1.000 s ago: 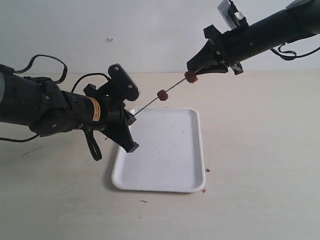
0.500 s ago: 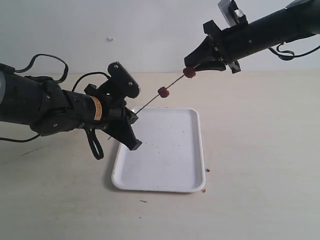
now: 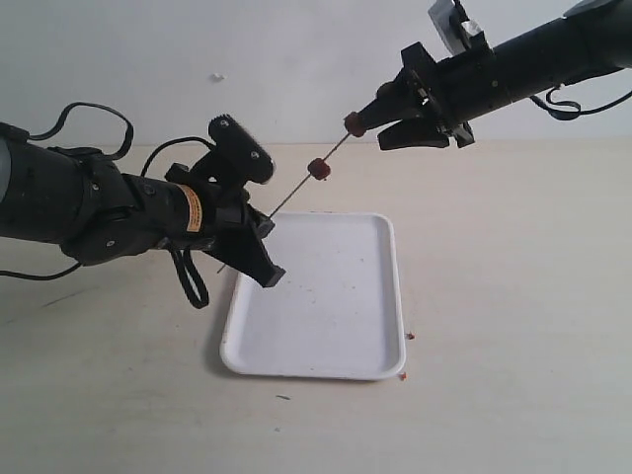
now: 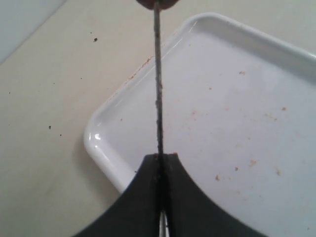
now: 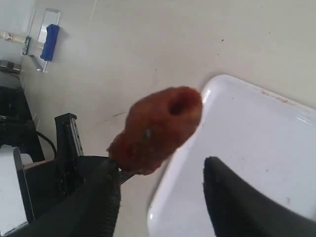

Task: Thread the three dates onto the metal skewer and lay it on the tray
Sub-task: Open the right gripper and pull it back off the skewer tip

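My left gripper (image 3: 259, 232) is shut on the lower end of the thin metal skewer (image 3: 291, 196), which slants up to the right above the white tray (image 3: 326, 367). Two dark red dates sit on it: one mid-rod (image 3: 318, 169), one at the upper tip (image 3: 353, 123). A third date is not in view. My right gripper (image 3: 387, 118) is open just behind the tip date. In the right wrist view that date (image 5: 158, 128) hangs in front of the gripper (image 5: 162, 165), against one finger (image 5: 101, 197). In the left wrist view the skewer (image 4: 158, 89) leaves the shut gripper (image 4: 160, 157) over the tray (image 4: 98, 143).
Reddish crumbs (image 3: 410, 336) lie on the beige table beside the tray's right rim, and more speckle the tray floor (image 4: 237, 168). A black cable (image 3: 188, 286) loops under my left arm. A pale wall stands behind the table.
Both arms have risen, lifting the skewer and steepening it. The right gripper has opened and the tip date now stands clear in front of its fingers.
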Action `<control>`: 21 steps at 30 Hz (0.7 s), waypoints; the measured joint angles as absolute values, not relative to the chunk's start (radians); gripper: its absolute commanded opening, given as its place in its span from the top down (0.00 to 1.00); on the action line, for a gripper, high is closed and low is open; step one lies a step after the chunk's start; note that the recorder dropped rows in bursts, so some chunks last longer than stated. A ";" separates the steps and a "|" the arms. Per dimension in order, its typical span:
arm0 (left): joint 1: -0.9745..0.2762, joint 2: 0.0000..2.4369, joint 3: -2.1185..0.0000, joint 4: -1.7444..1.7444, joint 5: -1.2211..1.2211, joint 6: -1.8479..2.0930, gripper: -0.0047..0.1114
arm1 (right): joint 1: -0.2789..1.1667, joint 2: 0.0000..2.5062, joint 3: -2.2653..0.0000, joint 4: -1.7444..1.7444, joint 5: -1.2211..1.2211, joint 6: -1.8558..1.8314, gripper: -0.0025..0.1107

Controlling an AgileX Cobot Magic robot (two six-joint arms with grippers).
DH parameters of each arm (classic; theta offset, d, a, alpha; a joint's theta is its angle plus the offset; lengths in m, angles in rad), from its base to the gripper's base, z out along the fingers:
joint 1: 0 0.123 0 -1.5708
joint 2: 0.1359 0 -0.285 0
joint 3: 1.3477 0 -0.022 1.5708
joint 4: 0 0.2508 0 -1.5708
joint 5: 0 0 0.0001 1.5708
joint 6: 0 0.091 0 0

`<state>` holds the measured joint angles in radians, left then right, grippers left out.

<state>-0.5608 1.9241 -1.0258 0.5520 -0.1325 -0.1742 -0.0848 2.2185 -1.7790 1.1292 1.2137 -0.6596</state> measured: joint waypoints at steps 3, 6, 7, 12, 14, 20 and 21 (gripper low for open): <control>-0.561 1.924 -1.026 0.552 -0.132 -0.176 0.96 | -0.085 2.219 -1.779 1.166 1.214 -0.662 0.51; -0.561 1.924 -1.026 0.552 -0.132 -0.176 0.96 | -0.085 2.219 -1.779 1.199 1.214 -0.669 0.46; -0.561 1.924 -1.026 0.552 -0.132 -0.176 0.96 | -0.085 2.219 -1.779 1.204 1.214 -0.669 0.44; -0.561 1.924 -1.026 0.552 -0.132 -0.176 0.96 | -0.096 2.205 -1.779 1.209 1.216 -0.689 0.42; -0.561 1.924 -1.026 0.552 -0.132 -0.176 0.96 | -0.104 2.198 -1.779 1.209 1.216 -0.700 0.42; -0.561 1.924 -1.028 0.552 -0.128 -0.176 0.96 | -0.113 2.183 -1.779 1.209 1.182 -0.741 0.42; -0.561 1.924 -1.028 0.552 -0.129 -0.176 0.96 | -0.113 2.183 -1.779 1.209 1.171 -0.743 0.42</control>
<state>-0.5608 1.9241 -1.0275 0.5520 -0.1286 -0.1758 -0.1134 2.1828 -1.7790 1.2087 1.1713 -0.7431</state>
